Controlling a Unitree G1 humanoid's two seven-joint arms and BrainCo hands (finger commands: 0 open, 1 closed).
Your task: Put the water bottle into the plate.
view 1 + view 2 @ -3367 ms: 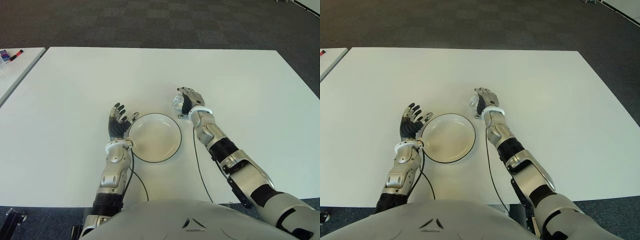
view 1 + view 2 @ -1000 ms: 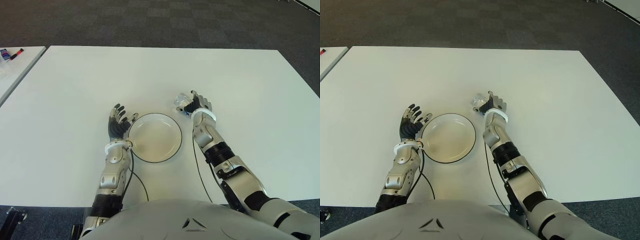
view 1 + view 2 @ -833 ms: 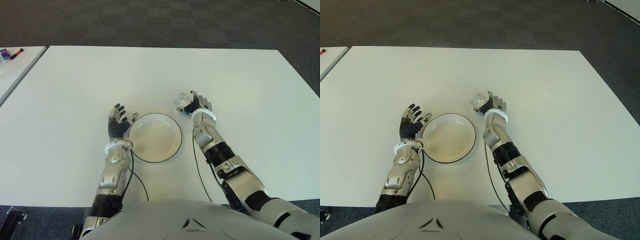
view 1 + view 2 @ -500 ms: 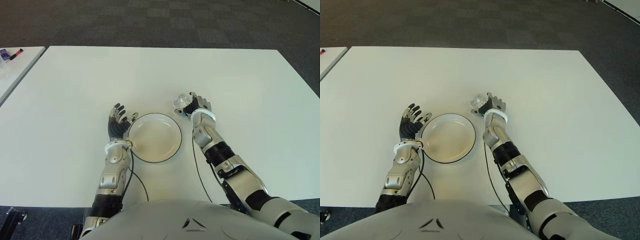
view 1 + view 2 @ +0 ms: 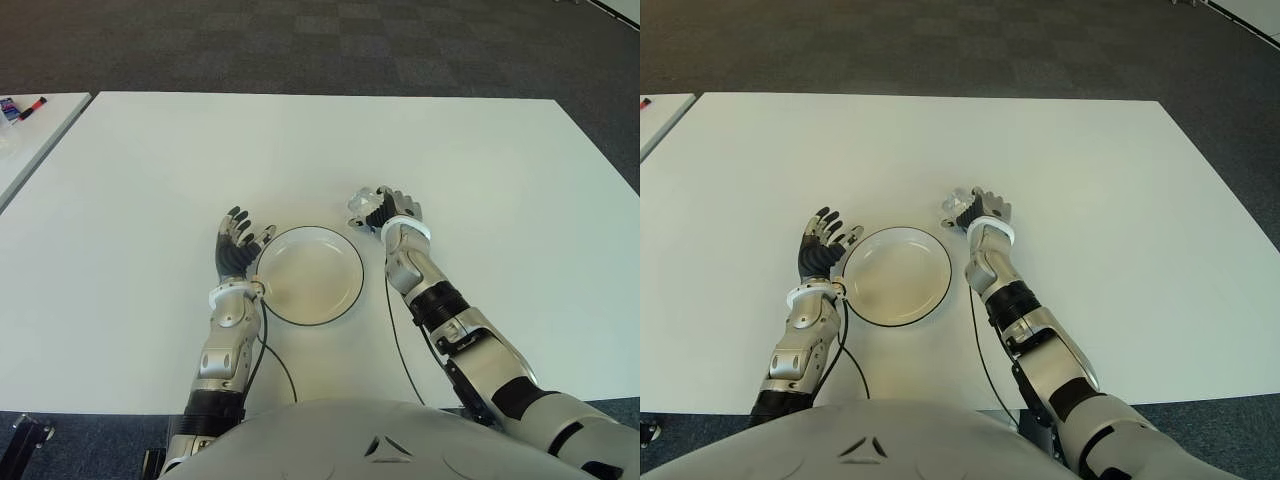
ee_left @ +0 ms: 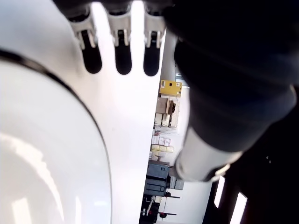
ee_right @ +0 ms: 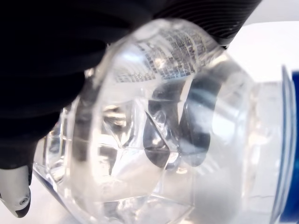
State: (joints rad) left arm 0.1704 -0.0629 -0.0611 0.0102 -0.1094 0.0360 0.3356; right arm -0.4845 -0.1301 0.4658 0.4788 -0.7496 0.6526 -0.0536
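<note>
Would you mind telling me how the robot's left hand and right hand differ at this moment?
The left hand has its fingers spread and holds nothing, while the right hand is closed around the water bottle. The left hand shows beside the plate on its left; the right hand is past the plate's far right edge. Both are over the white table.

The bottle (image 7: 154, 140) is clear, glossy plastic, faceted and creased, with fine print on a see-through label and a blue band at one end. The plate (image 5: 311, 272) looks like glazed white ceramic, smooth and shiny, with a thin dark rim. The table (image 5: 150, 170) is smooth, matt white. The right hand (image 5: 392, 211) and left hand (image 5: 238, 245) have matt black rubbery pads on silvery, satin-finished shells. The floor (image 5: 300, 40) is dark, rough carpet tile.
</note>
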